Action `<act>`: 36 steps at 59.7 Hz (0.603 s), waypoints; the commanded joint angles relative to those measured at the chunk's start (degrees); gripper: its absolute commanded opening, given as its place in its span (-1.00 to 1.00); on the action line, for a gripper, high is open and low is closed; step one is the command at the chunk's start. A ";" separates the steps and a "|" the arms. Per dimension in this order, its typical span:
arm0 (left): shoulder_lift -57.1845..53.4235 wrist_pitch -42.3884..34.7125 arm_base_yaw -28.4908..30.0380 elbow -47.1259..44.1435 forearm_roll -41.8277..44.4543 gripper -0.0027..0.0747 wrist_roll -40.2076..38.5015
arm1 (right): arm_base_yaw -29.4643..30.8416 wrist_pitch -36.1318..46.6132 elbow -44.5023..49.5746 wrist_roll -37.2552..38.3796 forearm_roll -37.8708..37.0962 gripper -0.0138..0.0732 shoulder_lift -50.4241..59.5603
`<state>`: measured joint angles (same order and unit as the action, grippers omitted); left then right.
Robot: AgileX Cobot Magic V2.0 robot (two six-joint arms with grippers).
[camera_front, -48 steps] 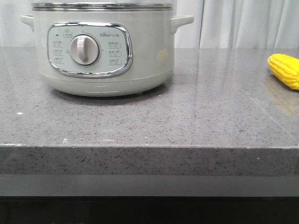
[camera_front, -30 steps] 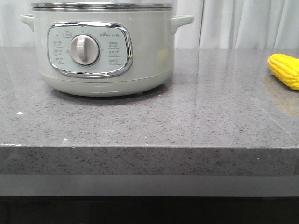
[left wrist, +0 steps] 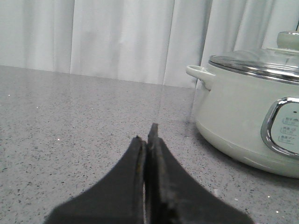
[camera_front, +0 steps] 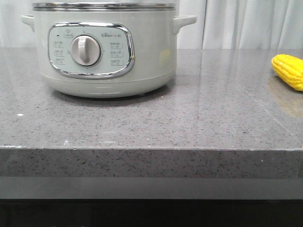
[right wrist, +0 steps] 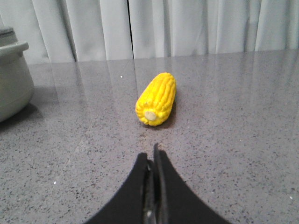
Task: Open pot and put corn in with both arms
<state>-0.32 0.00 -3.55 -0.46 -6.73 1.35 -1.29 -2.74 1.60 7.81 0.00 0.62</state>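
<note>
**Pot lidded, corn untouched: both arms to be committed**

Pot (camera_front: 102,49) stands at the left rear of the grey stone counter (camera_front: 189,123), lid (left wrist: 261,63) seated on the chrome rim; its knob (left wrist: 288,38) is cut off at the frame edge, so its shape is hard to judge. Corn (right wrist: 156,99) lies on its side well to the right, butt end toward the right gripper (right wrist: 153,156), apart from the pot.

Left gripper (left wrist: 148,137): fingers pressed together, empty. Right gripper: likewise clamped on nothing.

You likely start with the lid. Part the left fingers first, come in above the knob, lift straight up to clear the rim. Part the right fingers across the cob's width, not its length.

Bare counter lies between corn and pot. Mind the counter's front edge (camera_front: 151,150) and the near side handle (left wrist: 198,73).
</note>
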 commanded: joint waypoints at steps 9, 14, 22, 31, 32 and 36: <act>-0.80 -4.74 0.04 3.73 -0.43 -0.98 -0.17 | 0.40 5.99 -1.76 -0.35 -0.76 -0.96 1.17; -0.54 -3.21 0.04 7.81 -0.43 -0.98 -0.17 | 0.40 3.73 -4.66 -0.35 -0.76 -0.96 1.17; 2.26 2.15 0.04 15.83 -0.43 -0.98 -0.17 | 0.40 -2.03 -11.72 -0.35 -0.76 -0.96 0.84; 8.35 10.55 0.04 26.40 -0.43 -0.98 -0.08 | 0.40 -8.69 -21.21 -1.35 -1.00 -0.96 -2.57; 9.00 11.45 0.04 27.39 -0.43 -0.98 -0.08 | 0.40 -9.57 -22.50 -1.53 -1.06 -0.96 -3.33; 12.84 16.36 0.04 32.56 -0.43 -0.98 -0.08 | 0.40 -12.36 -26.61 -1.77 -1.36 -0.96 -6.32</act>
<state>7.62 14.96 -3.55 25.72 -6.73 1.35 -1.29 -15.52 -19.19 7.12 0.00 -1.91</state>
